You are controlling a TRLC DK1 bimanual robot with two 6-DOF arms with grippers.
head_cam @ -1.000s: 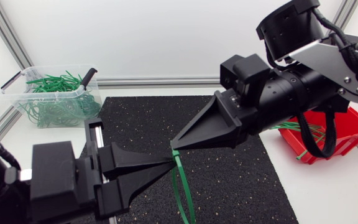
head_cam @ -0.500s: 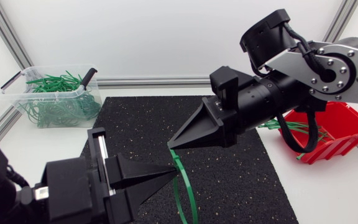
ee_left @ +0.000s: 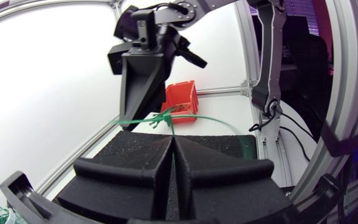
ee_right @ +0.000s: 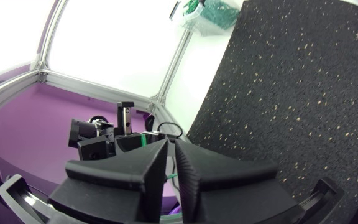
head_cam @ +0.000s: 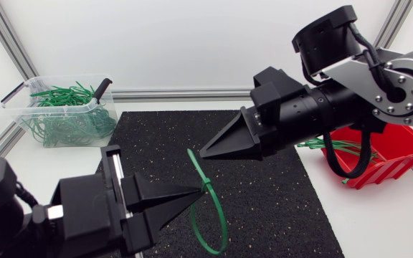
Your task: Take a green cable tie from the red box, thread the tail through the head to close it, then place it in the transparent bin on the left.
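A green cable tie (head_cam: 218, 215) closed into a loop hangs above the black mat. My left gripper (head_cam: 201, 190) is shut on it near its head, and the tail (head_cam: 190, 153) sticks up free. In the left wrist view the tie (ee_left: 205, 118) arcs just ahead of the shut left gripper (ee_left: 171, 138). My right gripper (head_cam: 203, 153) hovers beside the tail tip, apart from it. In its own view the right gripper (ee_right: 170, 142) shows a narrow gap between its fingers with nothing gripped. The red box (head_cam: 387, 162) lies under the right arm. The transparent bin (head_cam: 27, 115) stands at the back left.
The bin holds several closed green ties (head_cam: 67, 107), and more loose ties (head_cam: 335, 147) lie in the red box. A black speckled mat (head_cam: 278, 208) covers the table's middle. Aluminium frame rails (head_cam: 178, 94) run along the back and sides.
The right gripper has let go of the tie's tail, parted slightly and drawn back up and to the right. The loop now hangs rounder from the left gripper alone.
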